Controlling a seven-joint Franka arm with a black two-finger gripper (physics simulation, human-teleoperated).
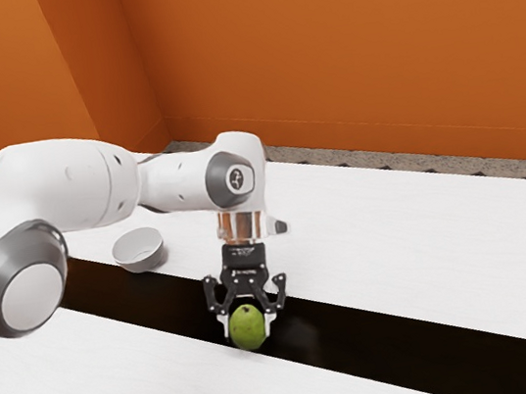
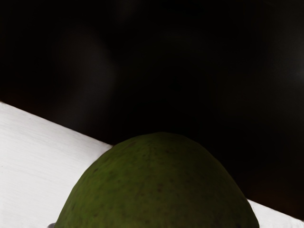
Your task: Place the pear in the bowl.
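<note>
My black gripper [image 1: 248,324] points down over the dark strip, shut on the green pear [image 1: 247,329], with a light-coloured fingertip against each side of it. Whether the pear touches the surface below, I cannot tell. In the wrist view the pear [image 2: 159,185] bulges up large from the lower edge, its rounded skin speckled. The bowl [image 1: 139,250], white-grey and upright, sits apart from the gripper toward the exterior view's left, with no pear in it.
A long dark strip [image 1: 394,344] runs across the white table [image 1: 430,251] beneath my hand. The bowl stands beside that strip, near the arm's white links. Behind the table rises an orange wall [image 1: 351,55].
</note>
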